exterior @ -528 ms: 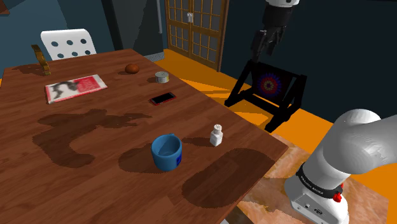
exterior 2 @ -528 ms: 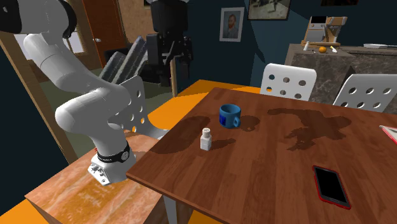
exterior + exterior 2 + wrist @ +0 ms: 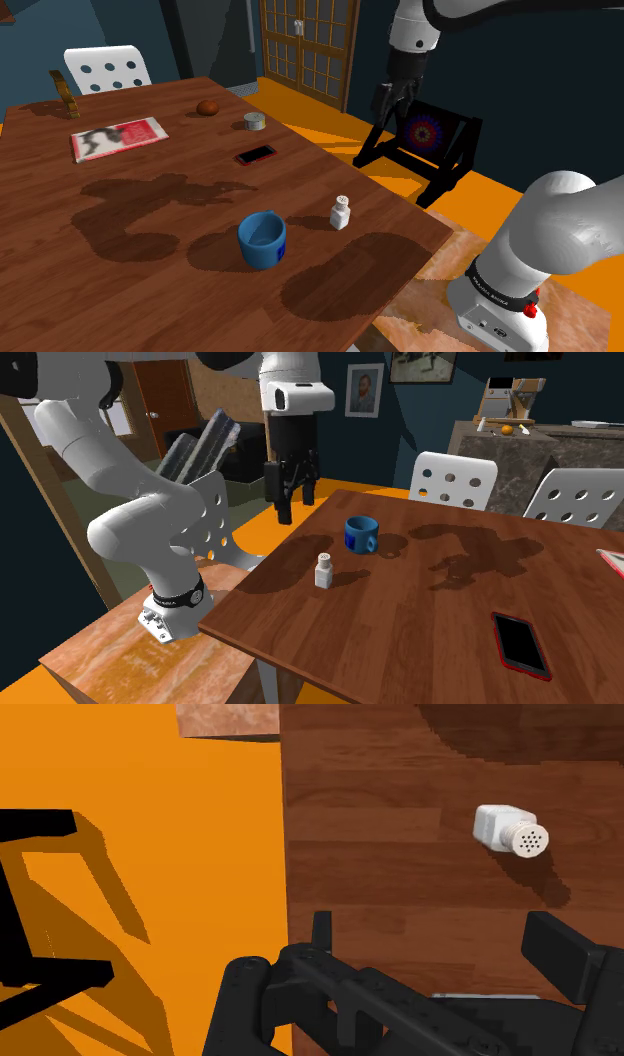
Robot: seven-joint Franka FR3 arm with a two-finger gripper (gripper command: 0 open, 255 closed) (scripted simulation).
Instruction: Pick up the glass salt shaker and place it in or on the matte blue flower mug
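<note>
Logged stage: early approach, with no part of the task done yet.

Found salt shaker (image 3: 341, 211) upright on the wooden table (image 3: 150, 270), right of centre in the shoulder view and near the table's right-hand edge. Reads as white with a perforated cap, not as clear glass. Picked out again from above in the wrist view, ahead of the fingers and off to one side, not between them.

Found blue mug (image 3: 263, 239) at lower centre of the shoulder view, upright, mouth open, nothing inside. Placed just left of the shaker, near it but not touching. In the second exterior view, noted both near centre frame, the mug above and right of the shaker.

Noted gripper (image 3: 388, 102) in the upper right of the shoulder view, high above the table and pointing down. Judged from the wrist view to hang about over the table's edge, with wood on one side and orange floor (image 3: 130, 854) on the other. Recorded jaws as spread wide, holding nothing, touching nothing.

Left to do, by judgement:
- shift across to the shaker
- descend and close on its body
- lift and carry to the mug
- release in or on it
</note>
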